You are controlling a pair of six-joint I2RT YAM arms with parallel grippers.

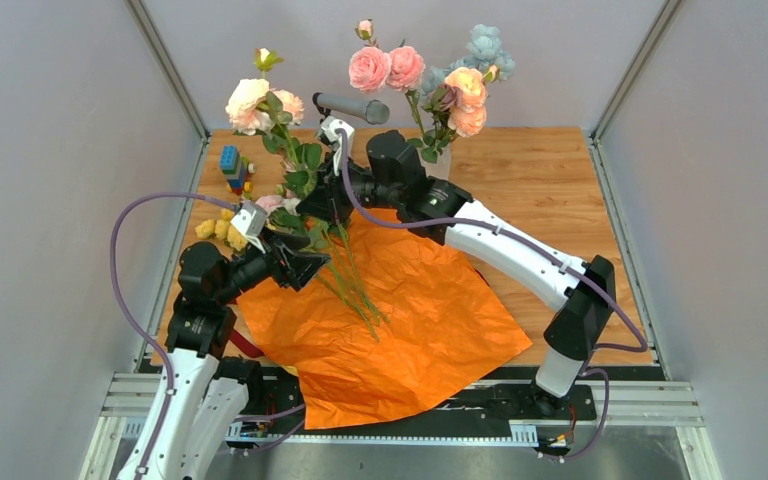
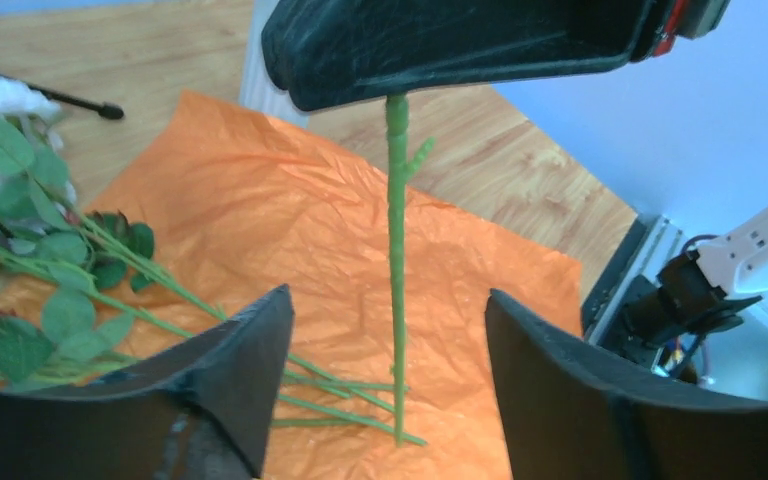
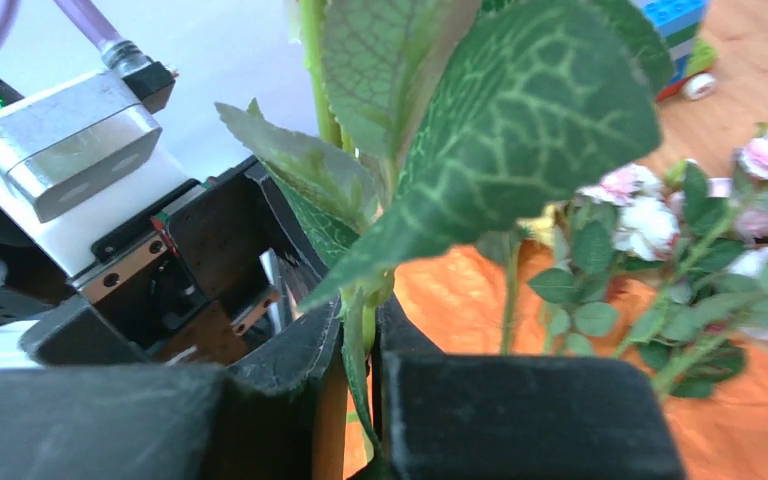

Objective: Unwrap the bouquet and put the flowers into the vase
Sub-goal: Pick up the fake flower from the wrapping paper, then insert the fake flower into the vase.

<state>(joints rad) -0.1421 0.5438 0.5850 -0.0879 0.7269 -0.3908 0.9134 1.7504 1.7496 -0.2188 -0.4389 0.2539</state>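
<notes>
Orange crinkled paper point(image 1: 420, 330) lies spread flat over the lower centre of the wooden counter point(image 1: 540, 170), wrapping nothing. Several loose flowers point(image 1: 360, 295) lie on its upper left part, with their thin green stems pointing toward the bottom of the frame.

The right claw point(image 1: 320, 205), near the middle of the overhead view, is clenched on a rose stem point(image 1: 293, 155). The stem's cream and peach heads stand up toward the upper left. In the right wrist view its fingers point(image 3: 520, 420) pinch the leafy stem tight between them.

The left claw point(image 2: 390, 310) sits just below and to the left of it, released. Its two fingers stand wide apart, and the bare lower end of that stem hangs between them, touching neither.

The vase point(image 1: 443, 162) stands at the upper centre right of the counter, largely hidden behind the right arm. Pink, peach and pale blue blooms point(image 1: 430, 75) rise out of it.

A grey microphone point(image 1: 352, 107) juts in at top centre. Toy blocks point(image 1: 232, 168) and small yellow pieces point(image 1: 215, 228) sit near the counter's left edge.
</notes>
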